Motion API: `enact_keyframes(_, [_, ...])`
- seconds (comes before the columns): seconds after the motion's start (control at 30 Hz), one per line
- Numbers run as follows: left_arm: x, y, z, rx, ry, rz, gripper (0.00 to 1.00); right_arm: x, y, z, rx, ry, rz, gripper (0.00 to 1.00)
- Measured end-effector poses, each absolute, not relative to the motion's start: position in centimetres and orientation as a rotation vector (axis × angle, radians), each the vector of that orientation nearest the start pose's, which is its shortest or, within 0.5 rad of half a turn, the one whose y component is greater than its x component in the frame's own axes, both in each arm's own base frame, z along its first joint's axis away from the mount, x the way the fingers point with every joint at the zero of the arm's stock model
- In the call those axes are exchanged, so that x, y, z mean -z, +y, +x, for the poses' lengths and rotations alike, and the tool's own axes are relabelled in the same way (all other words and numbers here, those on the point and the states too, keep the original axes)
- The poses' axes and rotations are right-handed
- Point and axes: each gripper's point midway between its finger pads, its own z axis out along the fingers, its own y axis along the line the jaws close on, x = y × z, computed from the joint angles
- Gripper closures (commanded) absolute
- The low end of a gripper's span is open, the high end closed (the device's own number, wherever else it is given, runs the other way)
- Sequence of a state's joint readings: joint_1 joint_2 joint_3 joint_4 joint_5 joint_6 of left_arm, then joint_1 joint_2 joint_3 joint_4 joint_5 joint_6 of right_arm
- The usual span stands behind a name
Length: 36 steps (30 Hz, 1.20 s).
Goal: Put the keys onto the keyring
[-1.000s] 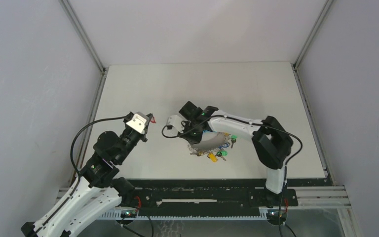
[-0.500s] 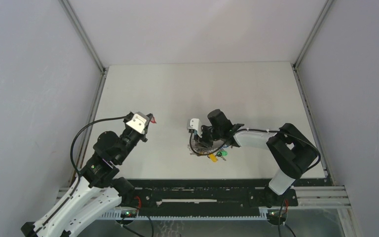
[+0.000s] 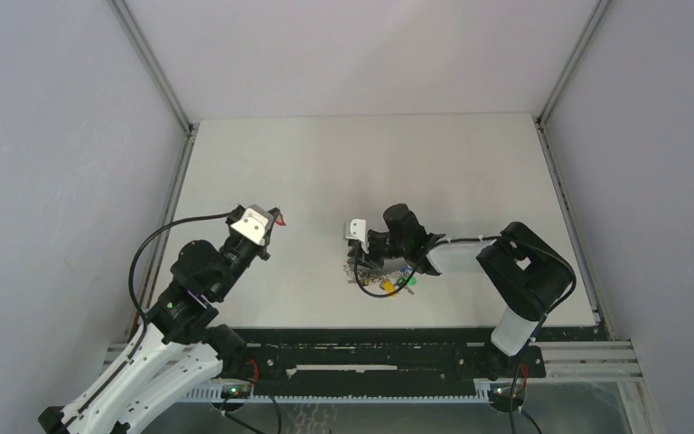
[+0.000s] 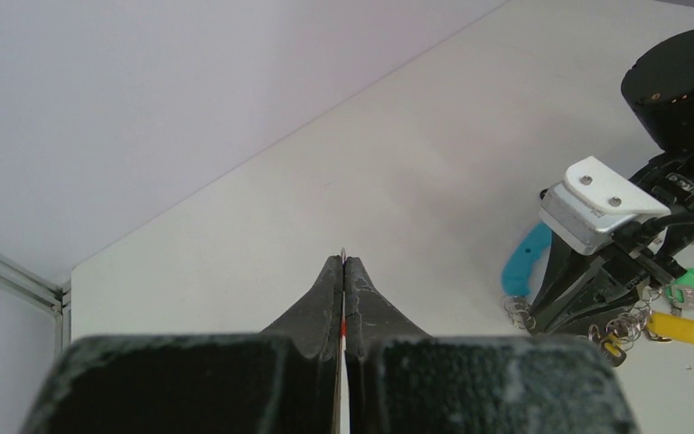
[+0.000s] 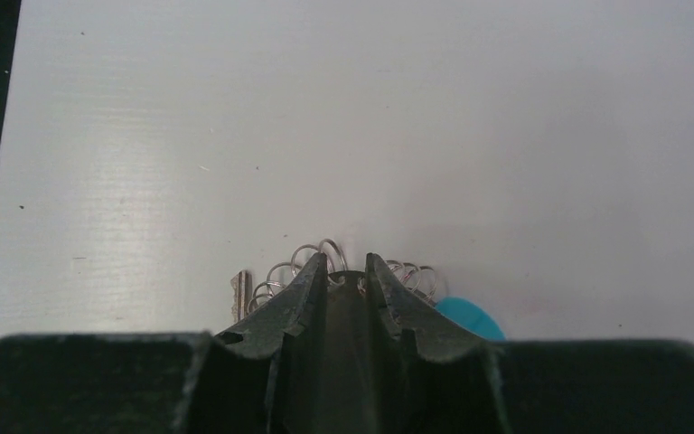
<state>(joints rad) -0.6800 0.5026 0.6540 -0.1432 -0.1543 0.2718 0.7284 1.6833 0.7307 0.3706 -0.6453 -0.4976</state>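
On the left, my left fingers (image 4: 347,277) are pressed flat together on the one key (image 3: 283,219). A thin silver metal edge pokes out past the tips, and its red oval plastic tag juts out at the side. I hold it up above the matte white tabletop (image 3: 370,154), well apart from the ring.

To the right, at the near middle of the tabletop, is the single keyring (image 4: 526,260). It has a curved light-blue band, with small silver wire loops (image 5: 308,257) crowded along the rim. On its right side I count one long yellow tag (image 4: 682,327) and one green tag (image 4: 692,278), both smooth plastic.

My right fingers (image 5: 322,273) are over the ring's rim with only a narrow gap between them. Coiled loops fan out on either side, one bare key blade (image 5: 241,292) lies to the left, and a blue corner shows beside the right tip.
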Motion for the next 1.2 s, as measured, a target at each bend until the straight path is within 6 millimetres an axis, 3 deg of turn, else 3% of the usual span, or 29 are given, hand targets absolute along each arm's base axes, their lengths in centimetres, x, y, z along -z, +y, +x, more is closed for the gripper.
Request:
enact_keyframes(0.33, [-29.9,-13.9,23.2,0.201,1.442,0.606,1.0,-3.5,34.1,24.6,-0.823,1.539,-1.53,0.78])
enact_keyframes(0.57, [-29.9,-13.9,23.2,0.202,1.442,0.606,1.0,-3.4,34.7,25.2,-0.824,1.545,-1.544,0.77])
enact_keyframes(1.2, [-29.9,-13.9,23.2,0.201,1.441,0.607,1.0,-2.6,34.5,24.2,-0.833,1.582,-1.585,0.77])
